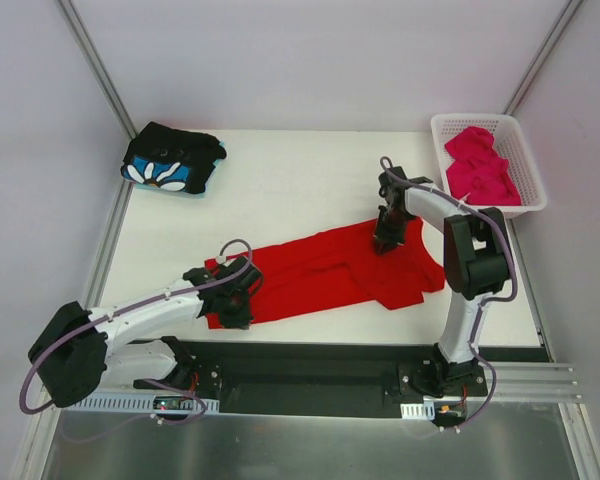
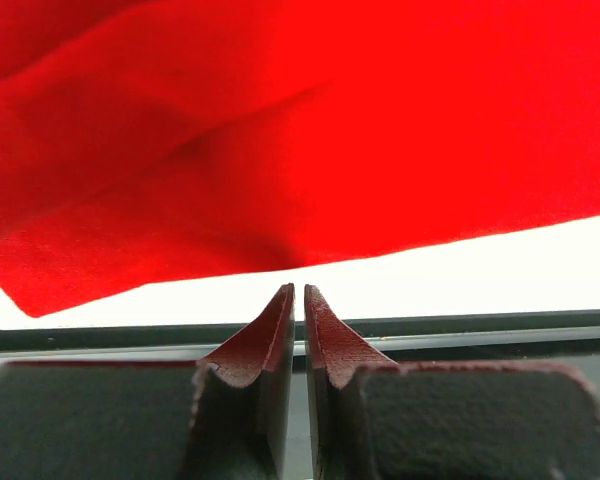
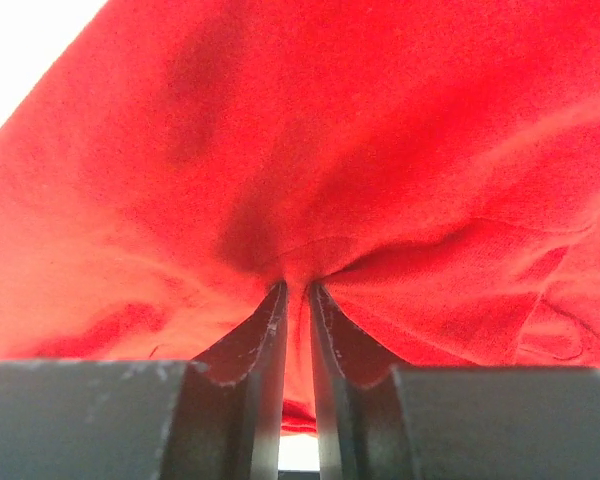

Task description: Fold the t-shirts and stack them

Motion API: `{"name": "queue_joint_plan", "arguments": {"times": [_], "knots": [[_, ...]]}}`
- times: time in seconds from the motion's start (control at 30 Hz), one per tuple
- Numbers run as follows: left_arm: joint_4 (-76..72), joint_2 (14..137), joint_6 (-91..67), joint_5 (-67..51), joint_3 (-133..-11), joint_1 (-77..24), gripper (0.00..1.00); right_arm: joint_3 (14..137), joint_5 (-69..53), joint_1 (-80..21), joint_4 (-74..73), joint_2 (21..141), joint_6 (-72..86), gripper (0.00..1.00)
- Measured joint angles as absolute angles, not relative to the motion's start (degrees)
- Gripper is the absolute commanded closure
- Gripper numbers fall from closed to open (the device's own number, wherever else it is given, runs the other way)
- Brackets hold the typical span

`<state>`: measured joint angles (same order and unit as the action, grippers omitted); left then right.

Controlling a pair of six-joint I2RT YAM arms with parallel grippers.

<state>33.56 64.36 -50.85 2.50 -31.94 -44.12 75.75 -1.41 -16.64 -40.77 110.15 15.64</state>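
Note:
The plain red t-shirt (image 1: 320,270) lies partly spread across the near middle of the white table. My right gripper (image 1: 385,240) is at its far right part and is shut on a pinch of red cloth (image 3: 330,150), which bunches between the fingertips (image 3: 298,285). My left gripper (image 1: 235,305) is at the shirt's left end; its jaws (image 2: 299,290) are shut with nothing between them, just short of the shirt's hem (image 2: 300,130). The black flower-print t-shirt (image 1: 170,160) lies folded at the far left. The magenta-pink t-shirt (image 1: 480,165) is crumpled in the basket.
The white lattice basket (image 1: 475,117) stands at the far right corner. A metal rail (image 1: 110,245) runs along the table's left side, another along the right. The black base plate (image 1: 310,375) borders the near edge.

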Motion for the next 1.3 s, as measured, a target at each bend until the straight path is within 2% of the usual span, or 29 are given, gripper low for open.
{"name": "queue_joint_plan", "arguments": {"times": [0.13,0.3,0.67,0.73,0.83,0.93,1.3], "knots": [[34.8,67.0,-53.6,3.6,-34.6,-48.5,0.92,78.8,-2.7,-16.6,-40.8,112.1,14.3,0.83],[36.6,70.3,-54.0,5.0,-41.5,-49.2,0.92,75.6,-3.6,-16.8,-40.6,108.1,12.9,0.8],[36.6,75.1,-53.1,6.7,-49.3,-50.7,0.92,56.1,-3.8,-19.7,-42.4,74.8,12.0,0.69],[36.8,75.1,-53.1,6.8,-49.3,-50.7,0.92,52.6,-3.7,-20.0,-42.9,72.1,12.0,0.62],[36.8,74.9,-53.1,7.2,-49.1,-50.7,0.92,47.2,-3.5,-20.0,-43.2,70.2,11.8,0.5],[36.7,74.2,-53.2,7.7,-48.2,-50.7,0.91,44.7,-3.2,-20.0,-43.1,69.5,11.7,0.45],[37.0,71.0,-53.6,8.1,-45.0,-50.7,0.91,43.9,-2.9,-20.0,-37.6,71.1,10.7,0.45]]}}
